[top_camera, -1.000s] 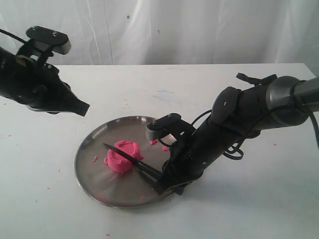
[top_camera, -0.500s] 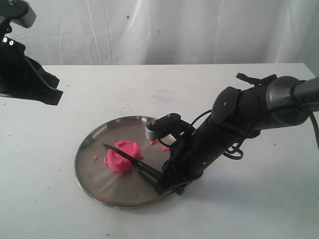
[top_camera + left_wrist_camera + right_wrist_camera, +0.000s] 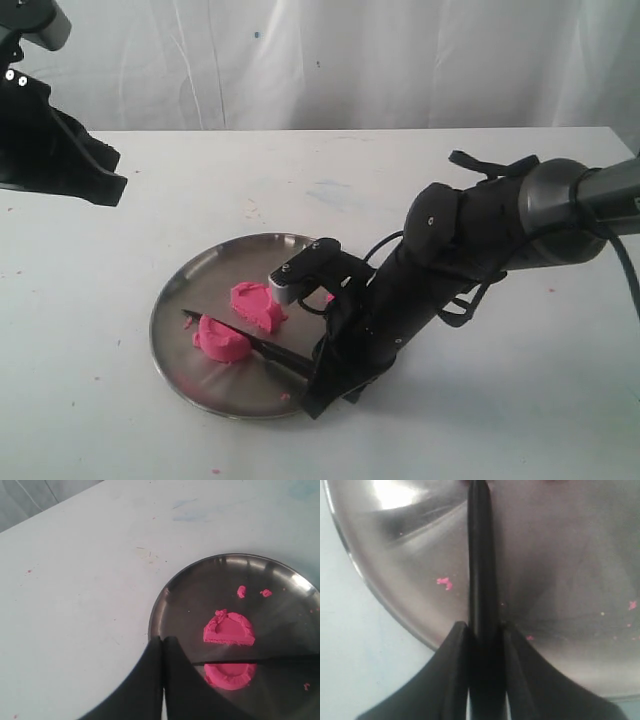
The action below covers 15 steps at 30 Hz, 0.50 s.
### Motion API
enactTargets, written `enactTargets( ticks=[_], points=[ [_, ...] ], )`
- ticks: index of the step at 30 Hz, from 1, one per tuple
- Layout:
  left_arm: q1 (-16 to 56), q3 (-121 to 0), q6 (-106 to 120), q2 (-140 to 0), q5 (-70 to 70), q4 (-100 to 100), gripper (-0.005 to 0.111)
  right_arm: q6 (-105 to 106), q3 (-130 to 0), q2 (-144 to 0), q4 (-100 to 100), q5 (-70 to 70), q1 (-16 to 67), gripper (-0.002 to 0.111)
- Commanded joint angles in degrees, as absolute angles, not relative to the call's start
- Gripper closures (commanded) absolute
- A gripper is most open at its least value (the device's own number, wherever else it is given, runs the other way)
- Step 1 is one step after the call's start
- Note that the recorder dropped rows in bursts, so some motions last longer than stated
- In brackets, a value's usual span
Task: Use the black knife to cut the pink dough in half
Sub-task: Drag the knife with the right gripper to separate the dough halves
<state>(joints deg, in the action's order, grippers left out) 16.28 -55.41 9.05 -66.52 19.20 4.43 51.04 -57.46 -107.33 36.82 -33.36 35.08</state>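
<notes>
The pink dough lies in two chunks on the steel plate: a far chunk and a near chunk. Between them lies the black knife, its blade on edge against the plate and its tip pointing left. My right gripper is shut on the knife's handle at the plate's near right rim. My left gripper hangs high at the far left, shut with nothing in it. The left wrist view shows both chunks with the thin knife between them.
Tiny pink crumbs lie on the plate and on the white table. A white cloth backdrop hangs behind the table. The right arm and its cables reach in from the right.
The knife has gone down through the dough to the plate, and the single lump is now two chunks lying apart. The right arm has shifted slightly left. The left arm rose earlier and now holds still.
</notes>
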Motion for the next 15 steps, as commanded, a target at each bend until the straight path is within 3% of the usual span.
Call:
enactTargets(
  ticks=[1, 15],
  points=[
    [16.2, -55.0, 8.8, -66.0, 19.4, 4.4, 0.107, 50.8, -56.6, -107.4, 35.2, -34.2, 37.1, 0.108],
    [16.2, -55.0, 8.8, -66.0, 19.7, 4.4, 0.107, 38.7, -56.6, -107.4, 26.7, -29.7, 37.3, 0.108]
  ],
)
